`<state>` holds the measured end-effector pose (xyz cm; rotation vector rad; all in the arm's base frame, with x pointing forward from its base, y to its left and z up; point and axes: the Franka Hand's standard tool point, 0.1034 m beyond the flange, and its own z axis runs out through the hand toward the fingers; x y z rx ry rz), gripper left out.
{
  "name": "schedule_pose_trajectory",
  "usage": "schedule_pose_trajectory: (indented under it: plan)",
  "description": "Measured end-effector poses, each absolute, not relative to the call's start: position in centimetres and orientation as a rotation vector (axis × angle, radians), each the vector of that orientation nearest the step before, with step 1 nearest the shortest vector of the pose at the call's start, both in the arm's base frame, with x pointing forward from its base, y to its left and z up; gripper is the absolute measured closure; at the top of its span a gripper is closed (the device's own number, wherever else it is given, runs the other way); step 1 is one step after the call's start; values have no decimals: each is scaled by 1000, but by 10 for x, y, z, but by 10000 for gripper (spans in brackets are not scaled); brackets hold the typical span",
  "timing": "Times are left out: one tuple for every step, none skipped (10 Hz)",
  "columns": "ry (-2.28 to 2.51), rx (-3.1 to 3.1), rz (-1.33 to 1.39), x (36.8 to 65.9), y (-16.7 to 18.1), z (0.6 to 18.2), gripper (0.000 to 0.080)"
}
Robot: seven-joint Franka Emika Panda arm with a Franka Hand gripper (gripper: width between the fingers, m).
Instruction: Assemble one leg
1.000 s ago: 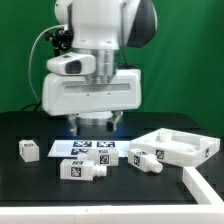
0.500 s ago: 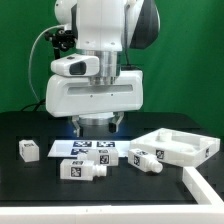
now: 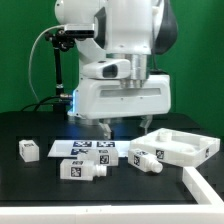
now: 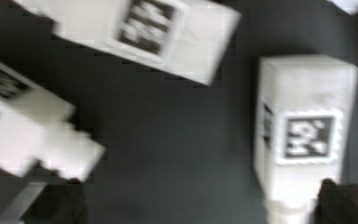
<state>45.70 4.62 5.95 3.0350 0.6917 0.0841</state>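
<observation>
The pincer hung released over the desk, fingers spread and nothing between them. The wrist view agreed: mostly dark desk showed between the tips of the pincer, with a white tagged piece reaching in by the right one. The leg lay on its side in the lower middle of the exterior frame, a little toward the exterior view's right, close beside the square panel.

That crowding looked like the main hazard. A finger lowered on the panel's side could have landed on the raised rim or shoved the leg aside. The leg also lay at a slant, so a pincer not turned to its long faces would likely have twisted it or let it skid on closing. The second leg and the marker board sat near enough for a wrong pick — the parts looked much alike.

The wrist view was blurred. Its white tagged pieces were all cut off by the frame, and I could not tell which was the leg. In the exterior view the fingertips were small and pale against the desk, so their height was unclear, as was the leg's stub end. A white edge in the lower right corner was also cut off.
</observation>
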Motion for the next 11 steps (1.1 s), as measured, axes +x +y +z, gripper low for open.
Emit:
schedule_pose_trajectory:
  plan:
    - [669,3043,80,457,54,52,151]
    - [666,3048,72,456,67,47,151]
    - [661,3051,72,457,80,44,151]
    - [675,3048,75,458,84,42,151]
    - [675,3048,71,457,83,37,151]
    - [675,3047,64,455,81,32,151]
    - [674,3047,57,454,80,28,151]
    - [676,3046,56,453,79,27,151]
    - [680,3045,62,453,79,25,151]
    - [680,3045,59,453,78,23,151]
    - [680,3045,59,453,79,23,151]
